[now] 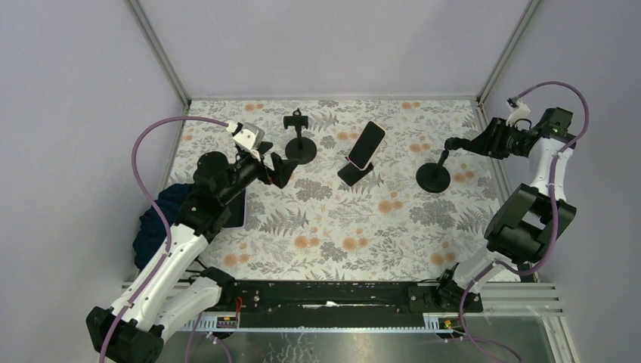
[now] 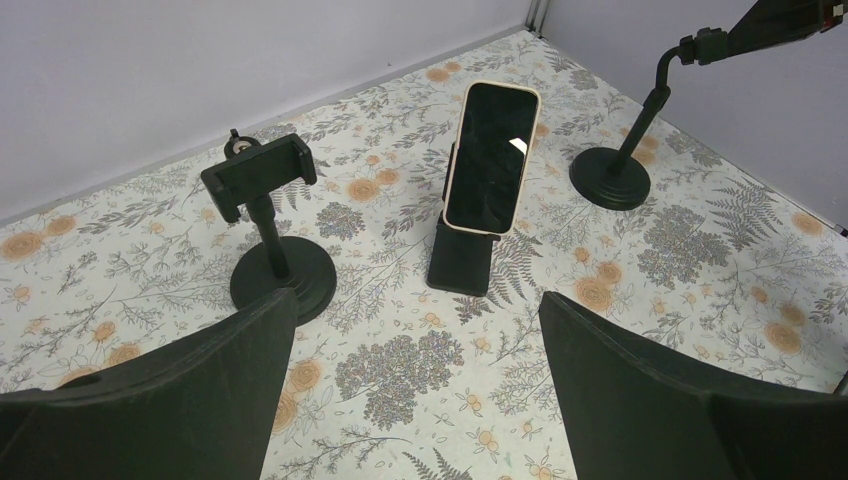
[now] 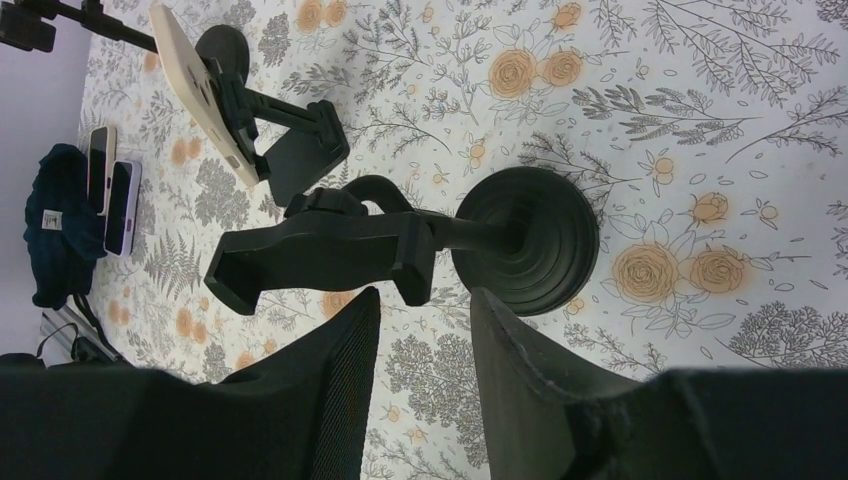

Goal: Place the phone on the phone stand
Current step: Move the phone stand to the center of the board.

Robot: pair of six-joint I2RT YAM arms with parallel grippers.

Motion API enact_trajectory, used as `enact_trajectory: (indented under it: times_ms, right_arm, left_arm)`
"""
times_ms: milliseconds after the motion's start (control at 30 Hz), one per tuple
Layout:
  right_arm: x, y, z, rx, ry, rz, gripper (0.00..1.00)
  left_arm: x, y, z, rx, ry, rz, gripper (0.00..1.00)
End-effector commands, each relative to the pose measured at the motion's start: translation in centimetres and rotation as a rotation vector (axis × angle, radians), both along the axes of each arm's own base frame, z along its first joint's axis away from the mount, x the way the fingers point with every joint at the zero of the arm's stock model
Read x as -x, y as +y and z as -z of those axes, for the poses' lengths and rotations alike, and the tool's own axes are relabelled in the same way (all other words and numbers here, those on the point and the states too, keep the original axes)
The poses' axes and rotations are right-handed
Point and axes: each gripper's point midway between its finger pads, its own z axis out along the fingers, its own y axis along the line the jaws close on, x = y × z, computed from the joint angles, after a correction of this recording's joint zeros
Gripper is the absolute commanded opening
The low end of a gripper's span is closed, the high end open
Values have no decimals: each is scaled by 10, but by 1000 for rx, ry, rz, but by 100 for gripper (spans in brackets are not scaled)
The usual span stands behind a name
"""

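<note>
- phone (image 1: 367, 144): leaning back on the folding stand (image 1: 354, 174) at mid-bench, screen up, bottom edge resting at the stand's low front. Looks placed already.
- right tool (image 3: 425, 305): fingers half-closed with a narrow gap, tips right at the clamp head (image 3: 320, 250) of the right pole stand (image 3: 525, 240). Cannot tell if it pinches the head or only touches it.
- left tool (image 2: 418, 300): fingers spread wide, holding nothing, hovering near the left pole stand (image 2: 275, 230) and aimed toward the phone.
- two spare phones (image 3: 125, 205): flat at the bench's left edge, just beside a dark cloth (image 3: 55, 215).
- Risk: a sideways pull on the clamp head could tip or drag the right pole stand, since it is a tall thin neck on a small round base.
- Risk: either arm brushing the folding stand could slide the phone off, as it seems only propped there, not clamped.
- Risk: a left arm swing could knock over the left pole stand.
- Materials: phone has a glossy black screen and a pale smooth case with rounded corners, likely slick.
- All the stands are matte black. The pole stands have disc bases, the right one ribbed.
- bench (image 1: 340, 227): flat floral-print cover.
- Fingers are black, broad and textured.
</note>
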Motion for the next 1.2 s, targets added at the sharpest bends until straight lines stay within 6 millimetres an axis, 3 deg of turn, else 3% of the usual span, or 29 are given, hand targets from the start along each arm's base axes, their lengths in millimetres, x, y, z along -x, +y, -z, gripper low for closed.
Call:
enact_trajectory:
  times_ms: [0,367,533,667,800,933,1167]
  right_arm:
    - [-11,8,-17,-3,-62,-38,45]
    - [-19,13,-17,21,-68,-65,28]
    - [-15,19,-21,23,-78,-82,11]
    - [-5,30,-41,8,-113,-76,0]
    - [6,44,-67,-12,-147,-50,0]
    - [16,74,-79,-47,-149,-49,0]
    - [47,171,-56,-74,-83,-174,0]
  left_arm:
    - [2,-2,0,-6,-10,15,99]
    - [2,-2,0,-9,-11,14,99]
    - [2,-2,0,-8,-11,14,99]
    - [2,-2,1,-9,-10,15,99]
    - [2,-4,2,-8,-4,23,99]
    - [3,-6,2,-4,-1,33,99]
    - [22,-34,-3,69,18,211,99]
